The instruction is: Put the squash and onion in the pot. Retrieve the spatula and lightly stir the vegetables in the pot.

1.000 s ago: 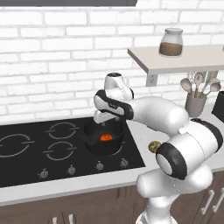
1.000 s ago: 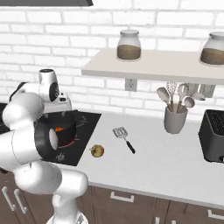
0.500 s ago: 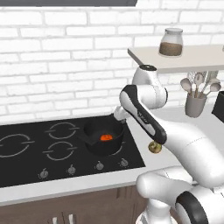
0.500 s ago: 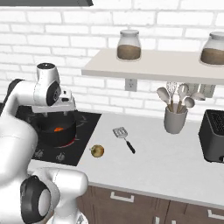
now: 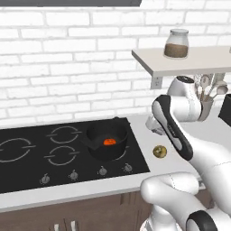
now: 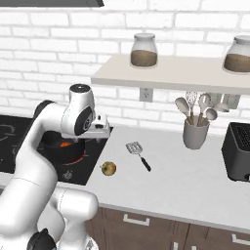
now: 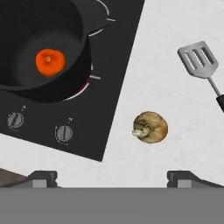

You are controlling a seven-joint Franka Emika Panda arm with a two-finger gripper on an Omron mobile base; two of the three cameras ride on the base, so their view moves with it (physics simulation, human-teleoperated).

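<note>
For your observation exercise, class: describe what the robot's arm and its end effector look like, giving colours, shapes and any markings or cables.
The arm is made of smooth, glossy white rounded shells joined by dark grey to black bands at the joints, with a round grey-capped joint near the wrist. No cables or markings are visible. The end effector ends in two small, dark grey, blocky fingertips seen in the hand view.

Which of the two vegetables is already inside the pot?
The squash, the orange-red chunk, lies on the bottom of the black pot. The onion, the golden-tan ball, sits on the white counter beside the stove, outside the pot.
</note>
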